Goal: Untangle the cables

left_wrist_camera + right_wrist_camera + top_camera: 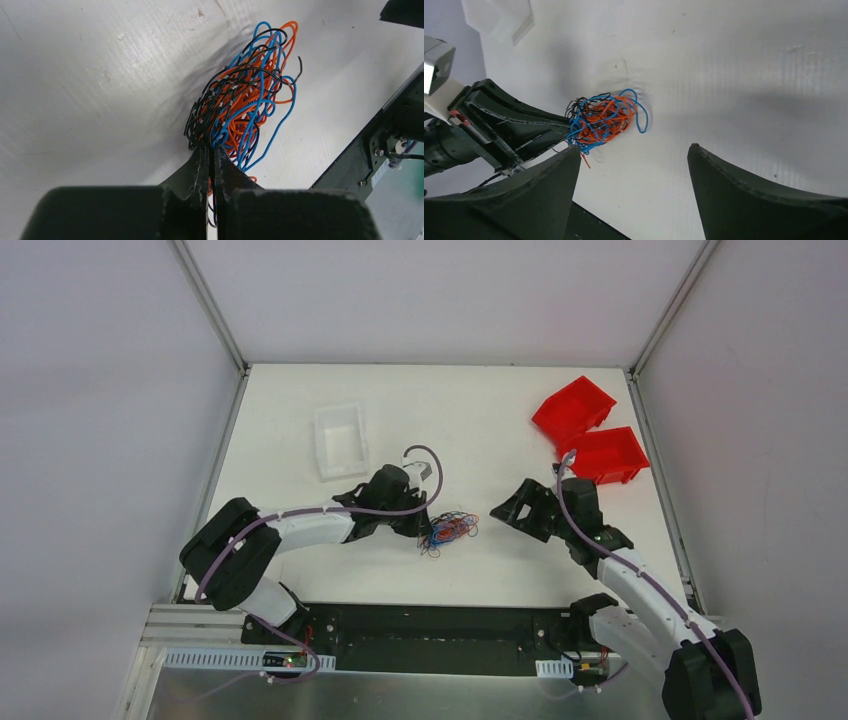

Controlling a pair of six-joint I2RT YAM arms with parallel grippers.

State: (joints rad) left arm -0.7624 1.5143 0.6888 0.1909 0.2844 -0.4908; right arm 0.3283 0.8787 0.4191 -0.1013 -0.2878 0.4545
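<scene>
- The cables (245,100) are one messy wad of blue, orange and black wire on the white table (500,420), near the front edge between the two arms.
- The left pincer (210,150) is clamped tight on a few strands at the wad's edge.
- The right pincer (634,149) is spread wide, off to the wad's right, not touching it.
- A white bin (340,440) and two red bins (600,455) sit farther back.
</scene>
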